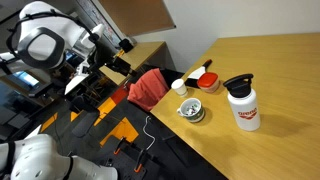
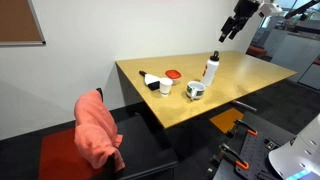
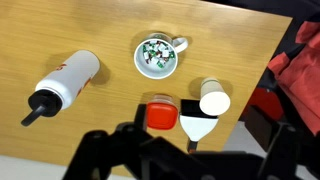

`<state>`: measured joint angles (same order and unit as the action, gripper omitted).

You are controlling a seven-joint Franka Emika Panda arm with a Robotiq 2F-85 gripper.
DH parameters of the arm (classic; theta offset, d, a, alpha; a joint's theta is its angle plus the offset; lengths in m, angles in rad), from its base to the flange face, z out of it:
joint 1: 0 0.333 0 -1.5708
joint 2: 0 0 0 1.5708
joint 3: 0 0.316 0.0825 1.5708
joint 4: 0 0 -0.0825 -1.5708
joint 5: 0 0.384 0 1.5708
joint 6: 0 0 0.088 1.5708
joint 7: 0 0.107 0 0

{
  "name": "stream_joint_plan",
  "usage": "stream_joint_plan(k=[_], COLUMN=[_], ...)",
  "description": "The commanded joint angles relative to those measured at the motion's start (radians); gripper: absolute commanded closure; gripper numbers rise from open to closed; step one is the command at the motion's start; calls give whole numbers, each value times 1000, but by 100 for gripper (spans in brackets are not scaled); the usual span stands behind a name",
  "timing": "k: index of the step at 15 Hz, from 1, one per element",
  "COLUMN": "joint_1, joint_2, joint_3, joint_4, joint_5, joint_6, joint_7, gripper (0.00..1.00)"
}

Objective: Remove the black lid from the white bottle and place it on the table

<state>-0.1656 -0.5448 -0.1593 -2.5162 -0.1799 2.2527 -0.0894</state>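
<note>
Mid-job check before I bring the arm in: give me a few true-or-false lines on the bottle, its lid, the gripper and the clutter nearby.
1. The round black plastic lid sits on the tall white plastic bottle. True.
2. The bottle lies on its side on the light-brown wooden table. False: it stands upright in both exterior views.
3. The gripper is clamped on the lid. False: it hangs high in the air, apart from the bottle, and the wrist view shows its jaws open and empty.
4. A white mug stands on the table beside the bottle. True.
5. The red cloth lies on the tabletop. False: it drapes over a chair beside the table.
</note>
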Motion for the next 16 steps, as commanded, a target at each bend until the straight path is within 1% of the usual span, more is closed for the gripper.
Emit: stream_joint_plan(k=[1, 4, 7, 9, 11, 14, 16], joint_1=[-5, -5, -35, -73, -119, -182, -211], joint_2=[1, 1, 57, 112, 177, 278, 351], joint_3=[4, 4, 5, 7, 2, -4, -16], joint_4=[2, 2, 55, 110, 177, 276, 326], joint_5=[4, 4, -2, -10, -20, -32, -44], joint_6=[-3, -3, 76, 144, 185, 190, 187], joint_7=[-3, -3, 74, 153, 219, 330, 411], gripper=[0, 0, 0, 0, 0, 0, 0])
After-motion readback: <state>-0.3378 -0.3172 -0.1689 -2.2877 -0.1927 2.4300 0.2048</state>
